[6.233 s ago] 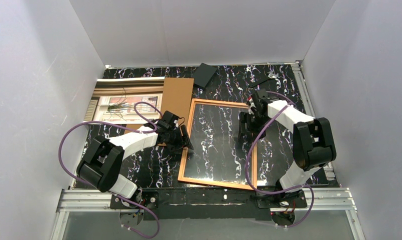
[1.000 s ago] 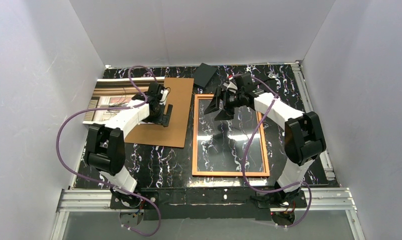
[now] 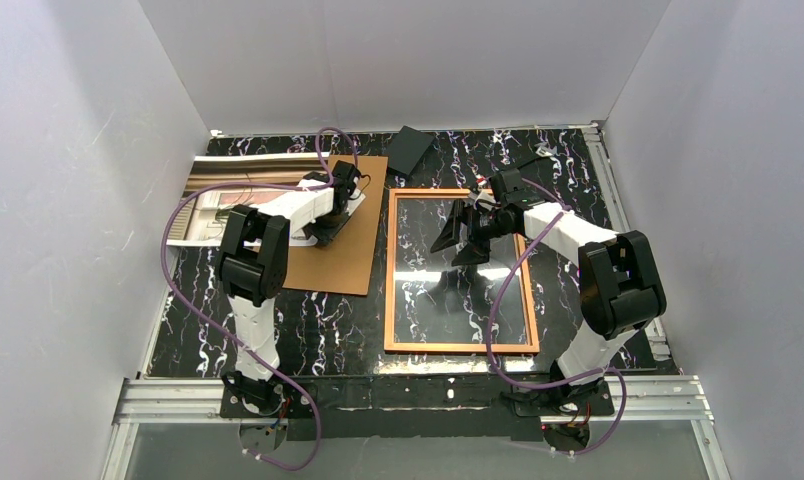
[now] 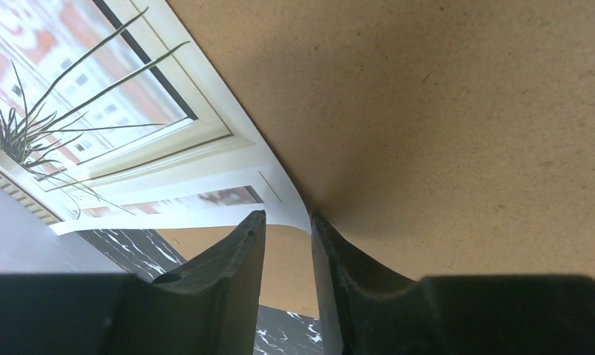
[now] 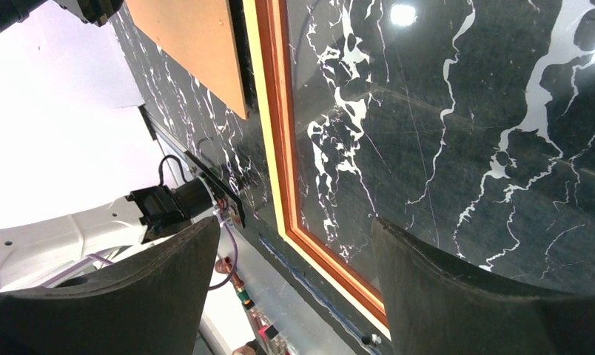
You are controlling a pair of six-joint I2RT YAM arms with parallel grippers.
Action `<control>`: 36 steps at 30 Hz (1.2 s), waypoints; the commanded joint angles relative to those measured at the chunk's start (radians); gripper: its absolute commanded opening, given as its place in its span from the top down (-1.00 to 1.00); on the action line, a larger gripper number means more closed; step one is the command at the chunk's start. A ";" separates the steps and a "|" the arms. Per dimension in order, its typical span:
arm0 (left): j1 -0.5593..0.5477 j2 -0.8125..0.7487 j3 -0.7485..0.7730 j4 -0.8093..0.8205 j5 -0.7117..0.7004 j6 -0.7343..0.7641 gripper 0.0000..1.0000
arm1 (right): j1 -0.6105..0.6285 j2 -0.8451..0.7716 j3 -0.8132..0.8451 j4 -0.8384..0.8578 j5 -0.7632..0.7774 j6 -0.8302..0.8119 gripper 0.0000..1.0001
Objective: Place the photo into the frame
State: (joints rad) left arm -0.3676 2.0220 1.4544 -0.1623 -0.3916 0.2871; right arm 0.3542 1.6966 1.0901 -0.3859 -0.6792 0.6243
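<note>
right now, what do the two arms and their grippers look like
Both the left arm and right arm have white links with bulky black joint housings. A purple cable loops loosely along each. The left gripper and right gripper have matte black, curved fingers.

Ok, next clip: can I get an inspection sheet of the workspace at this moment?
Surface: black marbled table, flat.
Job's things: photo far left, its right edge curled up at the cardboard board; frame lies flat beside the board, marble showing through.
Clutter: dark flat item at the far edge.
Grippers: left gripper, fingers narrowly apart at the photo's curled edge; right gripper wide open above the frame, holding nothing.
Cables: purple cables loop from both arms.
Surroundings: plain pale walls on three sides.
</note>
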 commanded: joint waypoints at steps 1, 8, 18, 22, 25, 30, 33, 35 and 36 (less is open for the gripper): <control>-0.001 0.010 0.015 -0.093 -0.025 0.019 0.51 | -0.002 -0.028 -0.002 0.023 -0.027 -0.014 -0.65; -0.001 0.000 0.015 -0.105 -0.024 0.027 0.93 | -0.001 -0.028 0.000 0.019 -0.029 -0.018 -0.64; -0.005 -0.156 -0.031 -0.124 0.021 -0.023 1.00 | -0.002 -0.043 -0.007 0.006 -0.022 -0.029 -0.63; -0.022 -0.275 -0.071 -0.155 0.056 -0.083 1.00 | -0.003 -0.063 -0.011 -0.004 -0.011 -0.034 -0.62; -0.052 -0.355 -0.102 -0.177 0.085 -0.126 1.00 | -0.004 -0.079 -0.015 -0.015 -0.001 -0.041 -0.62; -0.147 -0.471 -0.138 -0.217 0.094 -0.192 1.00 | -0.009 -0.119 -0.040 -0.028 0.001 -0.044 -0.64; -0.218 -0.528 -0.155 -0.237 0.096 -0.256 1.00 | -0.026 -0.155 -0.060 -0.042 0.001 -0.047 -0.68; -0.279 -0.552 -0.165 -0.248 0.067 -0.279 1.00 | -0.045 -0.188 -0.077 -0.051 -0.001 -0.051 -0.72; -0.314 -0.562 -0.172 -0.253 0.051 -0.308 1.00 | -0.055 -0.206 -0.088 -0.053 -0.002 -0.054 -0.74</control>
State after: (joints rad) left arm -0.5842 1.5135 1.3174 -0.2829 -0.3046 0.0814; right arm 0.3347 1.5696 1.0302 -0.4145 -0.6765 0.5938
